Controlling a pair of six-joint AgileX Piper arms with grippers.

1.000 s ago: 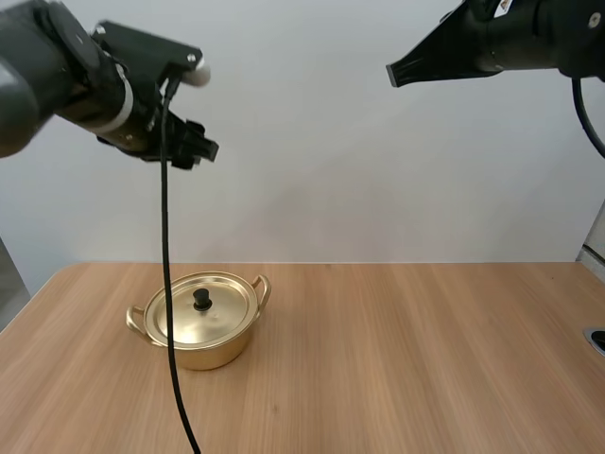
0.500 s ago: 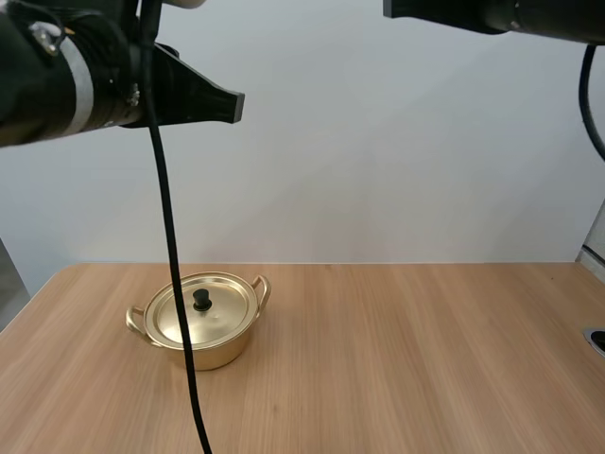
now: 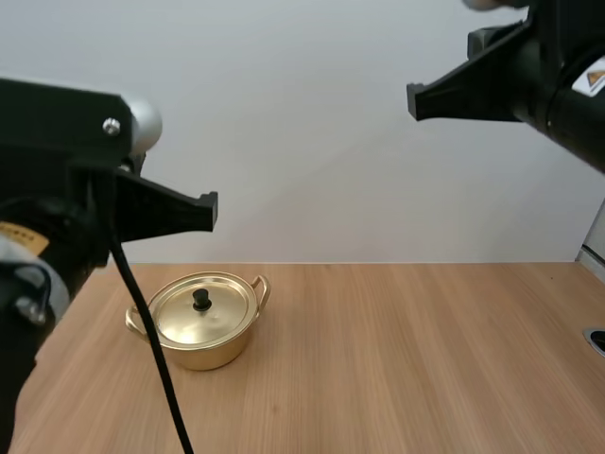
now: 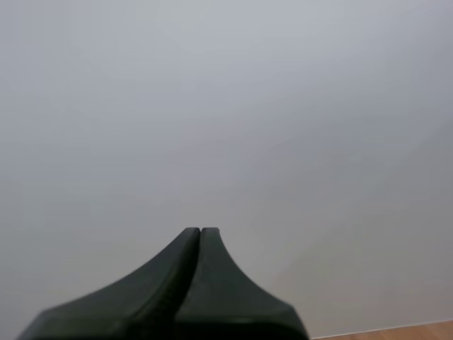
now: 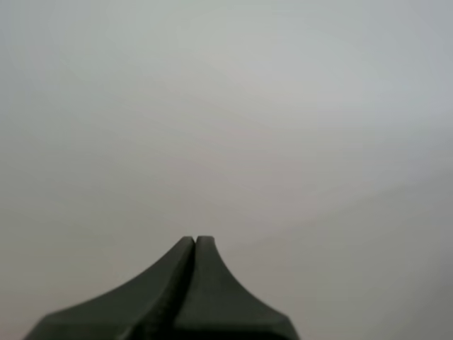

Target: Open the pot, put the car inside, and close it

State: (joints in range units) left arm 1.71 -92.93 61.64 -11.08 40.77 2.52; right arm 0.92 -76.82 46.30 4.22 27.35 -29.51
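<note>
A gold pot (image 3: 200, 333) with two side handles stands on the left half of the wooden table. Its lid (image 3: 202, 309) with a black knob lies on it, closed. My left gripper (image 3: 210, 210) hovers high at the left, pointing forward at the wall, and in the left wrist view the left gripper (image 4: 200, 231) is shut on nothing, its fingers together as one dark wedge against the pale wall. High at the right, my right gripper (image 3: 414, 100) points forward at the wall; the right wrist view shows the right gripper (image 5: 195, 239) shut and empty too.
The wooden table (image 3: 406, 359) stretches bare to the right of the pot. A dark fitting (image 3: 596, 340) sits at its right edge. A plain pale wall stands behind.
My left gripper has gone from open to shut, and the left arm has swung nearer the camera. The right arm has moved a little. The pot has not moved.
</note>
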